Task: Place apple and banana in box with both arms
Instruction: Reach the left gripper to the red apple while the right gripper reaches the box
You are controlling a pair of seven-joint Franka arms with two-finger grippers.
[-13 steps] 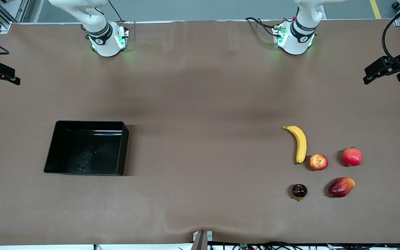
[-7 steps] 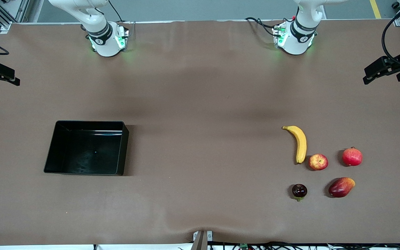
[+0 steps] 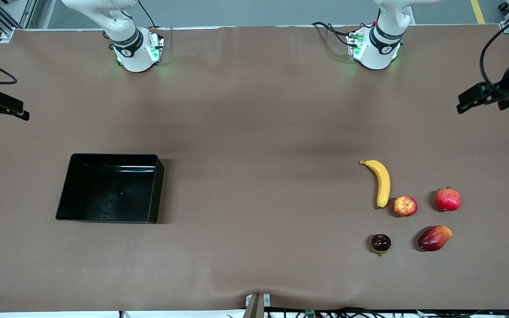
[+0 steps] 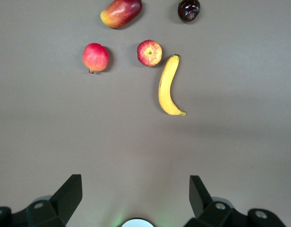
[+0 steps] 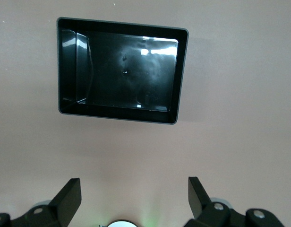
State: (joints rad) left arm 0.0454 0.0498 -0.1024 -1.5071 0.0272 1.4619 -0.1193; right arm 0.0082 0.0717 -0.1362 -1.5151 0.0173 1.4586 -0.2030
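The yellow banana (image 3: 381,182) lies toward the left arm's end of the table, with the red and pale yellow apple (image 3: 404,206) just beside its lower tip. Both show in the left wrist view, the banana (image 4: 168,87) and the apple (image 4: 149,52). The black box (image 3: 159,190) stands empty toward the right arm's end and also shows in the right wrist view (image 5: 122,114). My left gripper (image 3: 484,104) (image 4: 135,182) is open and empty, high over the table's edge. My right gripper (image 3: 5,110) (image 5: 133,184) is open and empty, high over the other edge.
Beside the apple lie a solid red round fruit (image 3: 448,199) with a crown tip, a red-orange mango-like fruit (image 3: 434,238) and a small dark fruit (image 3: 381,243), both nearer to the front camera. Both arm bases (image 3: 137,53) (image 3: 374,48) glow green.
Both grippers have shifted slightly, each showing a little lower in the front view. The fruits and the box have not moved.
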